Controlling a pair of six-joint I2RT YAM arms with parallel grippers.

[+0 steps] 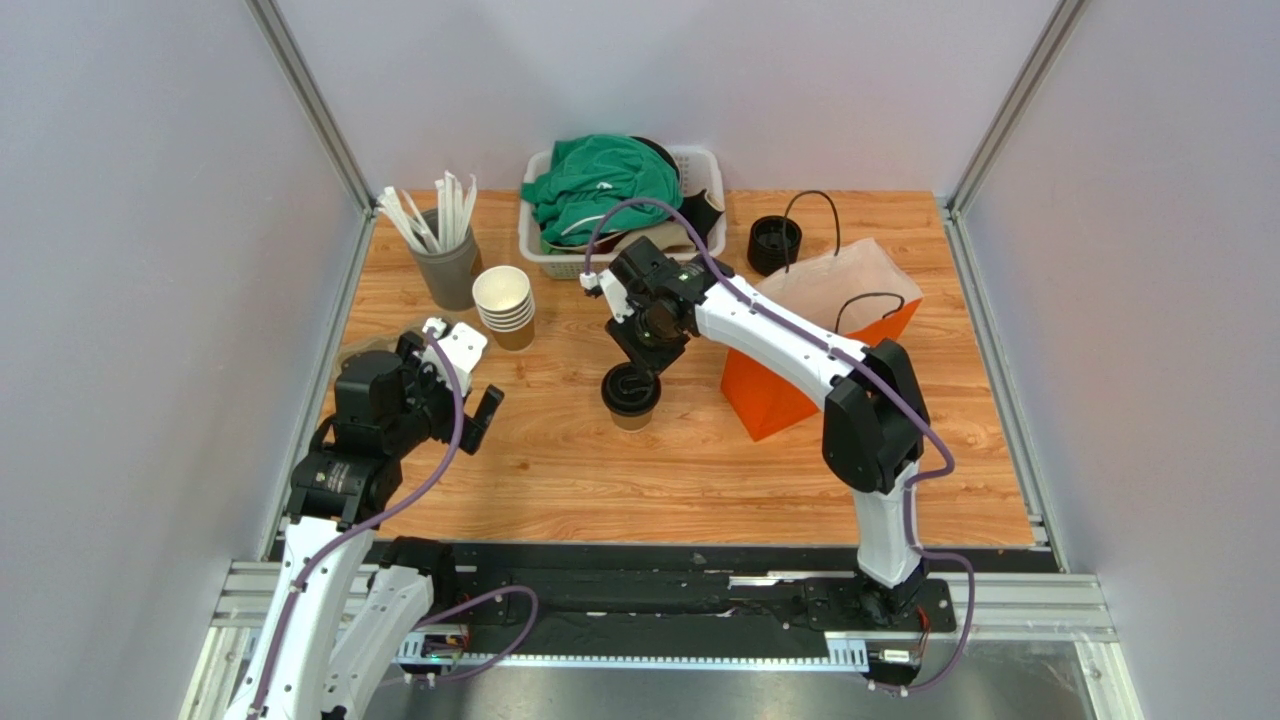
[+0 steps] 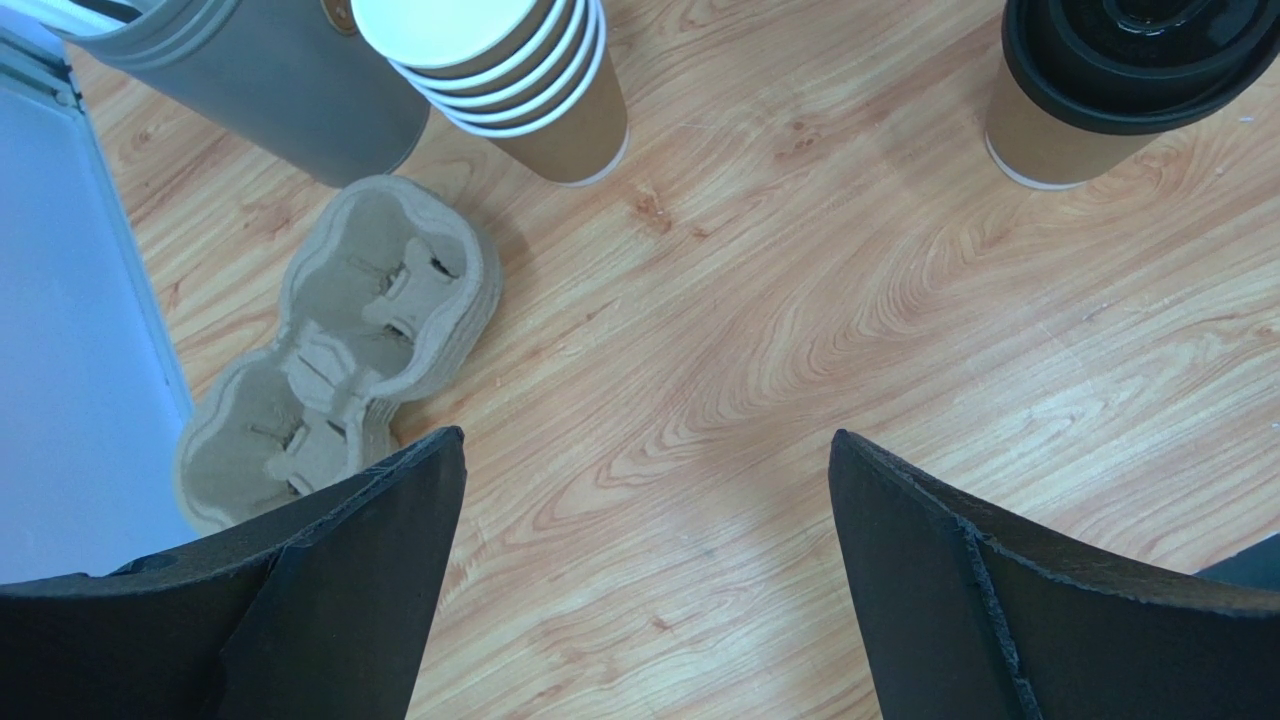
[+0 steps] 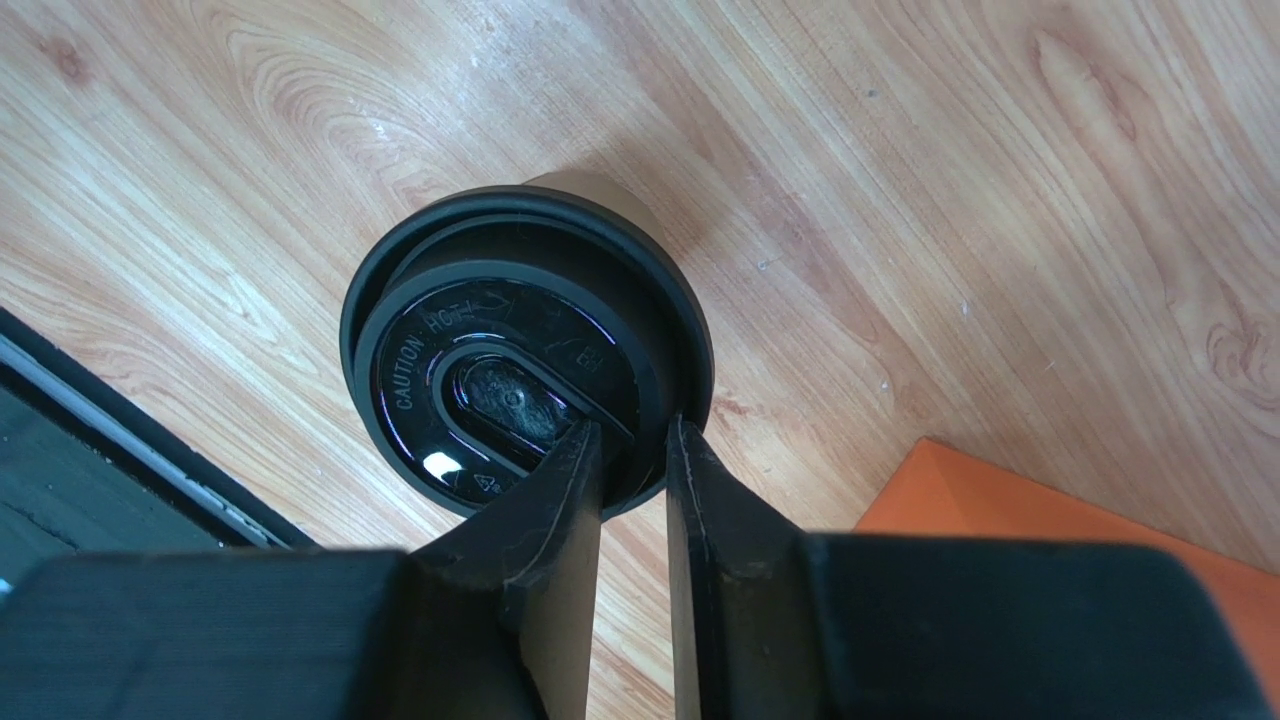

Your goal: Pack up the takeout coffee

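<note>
Jaws of the right gripper [image 3: 633, 450] stand narrow astride the lid rim of the takeout coffee [image 1: 631, 387], mid-table just left of the orange bag [image 1: 766, 393]; whether they pinch it, I cannot tell. Left gripper [image 2: 646, 443] hangs spread wide, empty, at the left side.

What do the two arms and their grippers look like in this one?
The left arm and right arm have white links, black joints and a looping lilac cable each. The left gripper and right gripper have black wedge-shaped fingers.
</note>
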